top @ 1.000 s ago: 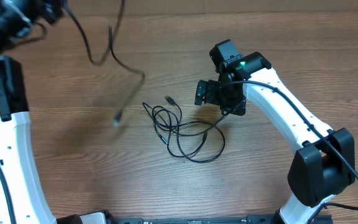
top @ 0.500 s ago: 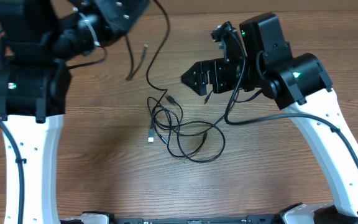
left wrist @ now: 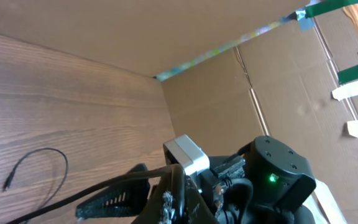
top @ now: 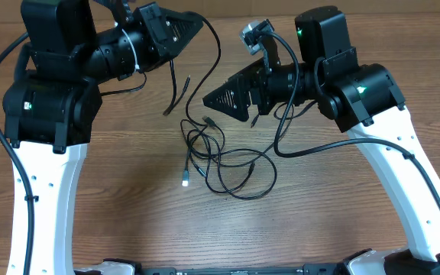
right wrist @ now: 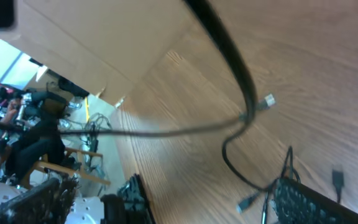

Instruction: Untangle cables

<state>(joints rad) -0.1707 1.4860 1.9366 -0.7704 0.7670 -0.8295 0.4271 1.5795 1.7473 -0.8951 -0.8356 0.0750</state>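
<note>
we see the left gripper (top: pixel 183 24) clenched on one strand of the thin black cables (top: pixel 221 156), which arcs off at 3 o'clock (then drops to loops on the brown wooden table (top: pixel 128 221)); the right gripper (top: pixel 214 101) gapes at the loops' 12 o'clock, a strand just off its tips.

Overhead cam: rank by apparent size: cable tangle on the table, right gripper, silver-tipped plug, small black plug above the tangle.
1. cable tangle: widest spread.
2. right gripper: raised nearer the camera, so it may look larger than it is.
3. silver-tipped plug and black plug: both tiny, too alike to rank.
</note>
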